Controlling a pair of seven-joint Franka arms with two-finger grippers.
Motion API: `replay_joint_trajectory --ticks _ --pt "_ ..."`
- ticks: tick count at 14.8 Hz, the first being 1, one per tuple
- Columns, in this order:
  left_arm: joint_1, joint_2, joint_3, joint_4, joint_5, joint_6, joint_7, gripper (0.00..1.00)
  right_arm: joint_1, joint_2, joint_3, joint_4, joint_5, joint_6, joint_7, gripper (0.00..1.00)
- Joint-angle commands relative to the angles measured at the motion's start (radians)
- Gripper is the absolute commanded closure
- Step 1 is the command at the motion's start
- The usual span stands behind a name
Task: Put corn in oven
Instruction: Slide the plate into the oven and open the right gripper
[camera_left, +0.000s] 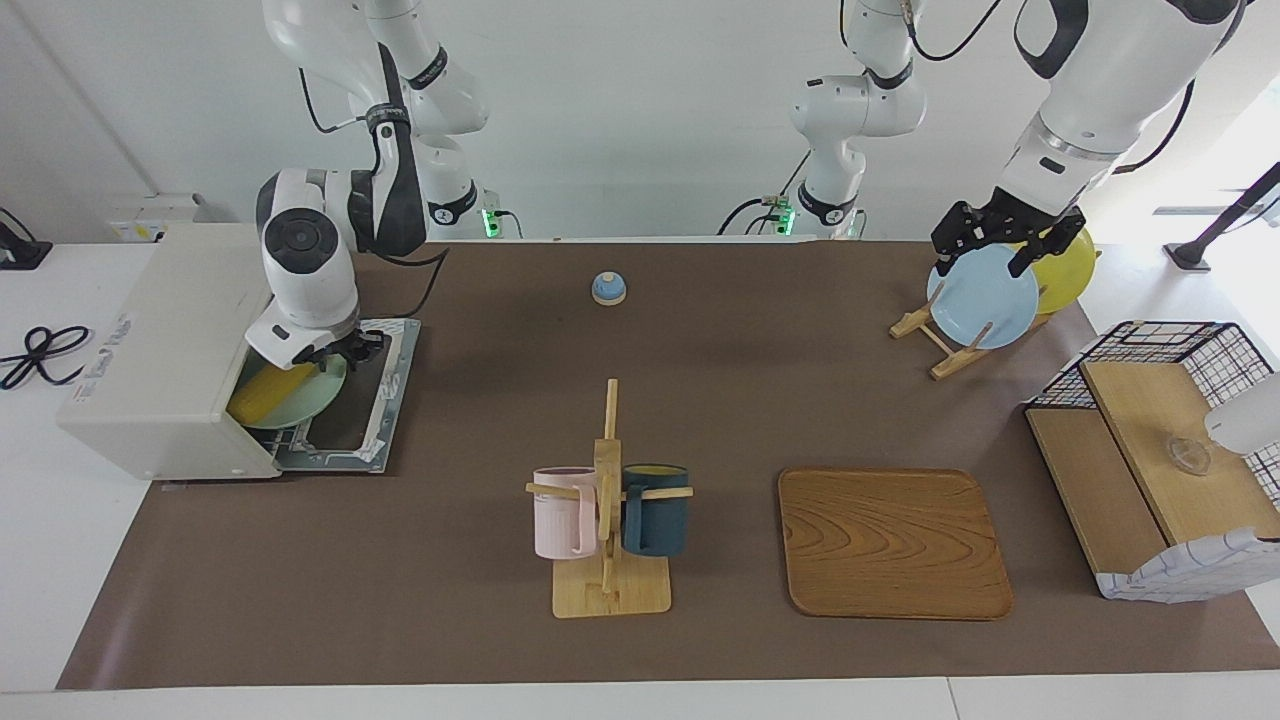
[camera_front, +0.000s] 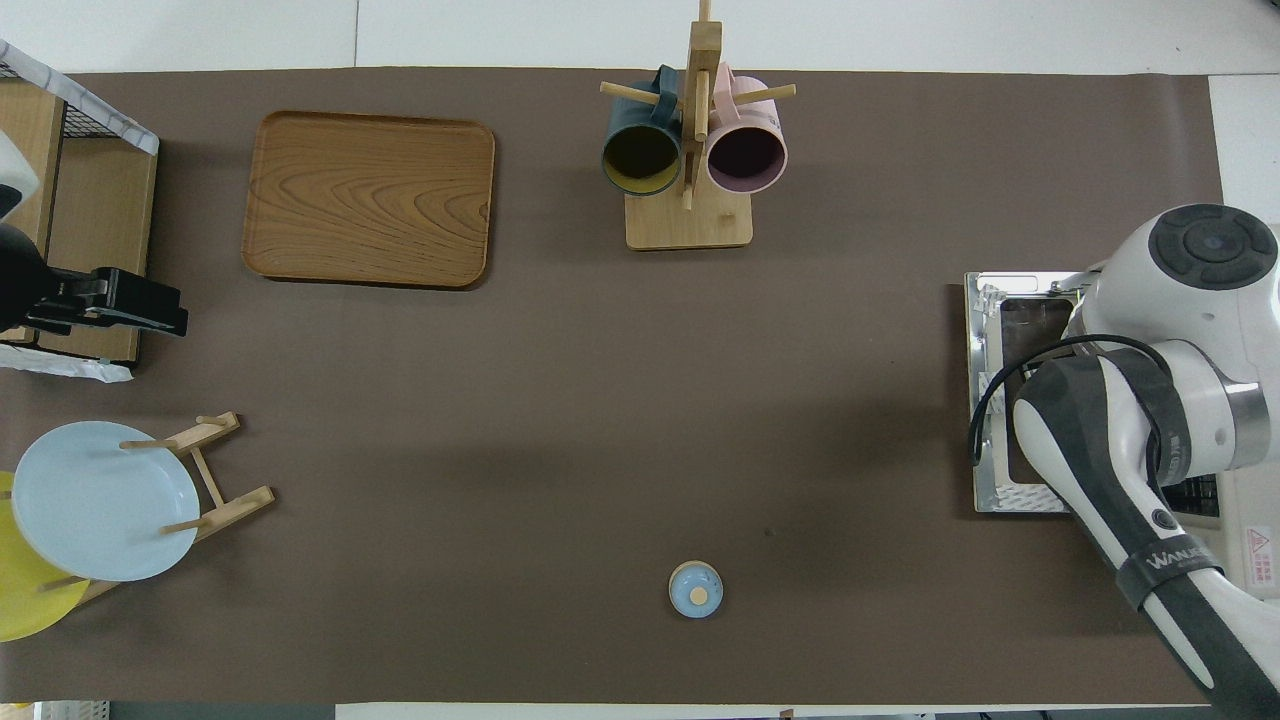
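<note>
The off-white oven (camera_left: 160, 340) stands at the right arm's end of the table, with its glass door (camera_left: 365, 400) folded down flat. The yellow corn (camera_left: 268, 393) lies on a pale green plate (camera_left: 312, 403) in the oven's mouth, on the wire rack. My right gripper (camera_left: 345, 350) is low over the plate's rim, on the side nearer the robots. In the overhead view the right arm (camera_front: 1150, 440) covers the corn and plate, and only the door (camera_front: 995, 400) shows. My left gripper (camera_left: 985, 245) is open and empty, raised over the plate rack; it also shows in the overhead view (camera_front: 120, 305).
A plate rack (camera_left: 945, 340) holds a blue plate (camera_left: 985, 297) and a yellow plate (camera_left: 1070, 265). A mug stand (camera_left: 608, 500) carries a pink and a dark blue mug. There is also a wooden tray (camera_left: 893, 542), a small blue bell (camera_left: 608, 288) and a wire shelf (camera_left: 1160, 450).
</note>
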Motion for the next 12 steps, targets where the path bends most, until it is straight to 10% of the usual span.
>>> replay_joint_trajectory --ticks 1,9,11,12 --pt "0.014 -0.021 -0.009 -0.023 0.020 0.009 0.011 0.00 -0.007 -0.004 0.009 0.020 0.054 0.005 -0.005 0.63" --pt "0.014 -0.021 -0.009 -0.023 0.020 0.009 0.011 0.00 -0.006 -0.001 0.026 0.235 0.200 -0.202 -0.013 0.61" --pt "0.014 -0.021 -0.009 -0.023 0.020 0.009 0.011 0.00 -0.007 0.000 0.026 0.336 0.234 -0.293 -0.015 0.47" --pt "0.014 -0.021 -0.009 -0.023 0.020 0.009 0.011 0.00 -0.007 0.000 0.026 0.371 0.243 -0.326 -0.015 0.24"
